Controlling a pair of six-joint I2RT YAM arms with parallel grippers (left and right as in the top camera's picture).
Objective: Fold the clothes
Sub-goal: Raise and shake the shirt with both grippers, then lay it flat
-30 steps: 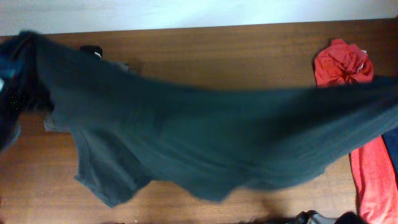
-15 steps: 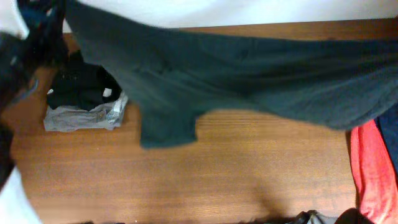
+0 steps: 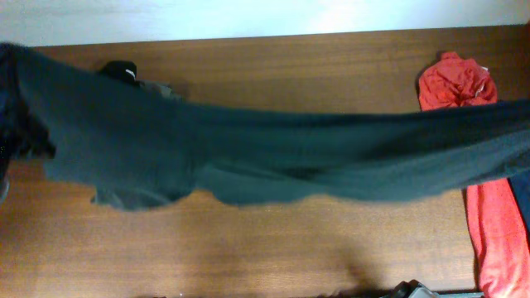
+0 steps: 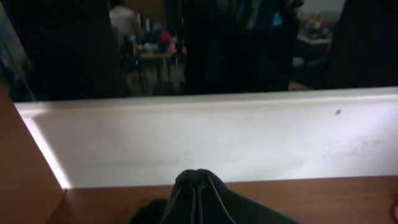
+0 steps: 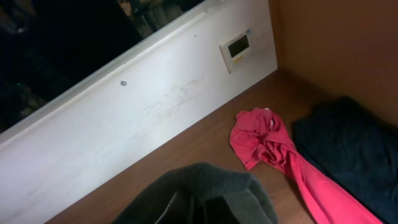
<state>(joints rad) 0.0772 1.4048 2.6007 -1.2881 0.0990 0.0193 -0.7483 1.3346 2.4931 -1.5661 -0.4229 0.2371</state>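
Right now both claws are clenched on the T-shirt [image 3: 273, 161]. The left gripper [image 4: 198, 193] and the right gripper [image 5: 208, 202] each pinch a bunch of its dark cloth, and it hangs stretched above the table [image 3: 273, 248] from 9 o'clock to 3 o'clock.

My worry is the sagging lower hem: it could come down tucked under itself. The span also overhangs the red garment [image 3: 454, 83] at 2 o'clock and the small pile [image 3: 124, 70] at 10 o'clock, so I could lay it on either. A thin pinch might slip under this tension.

I count one T-shirt, one red garment, one dark blue garment [image 5: 348, 143] at 4 o'clock, one pile, two grippers.
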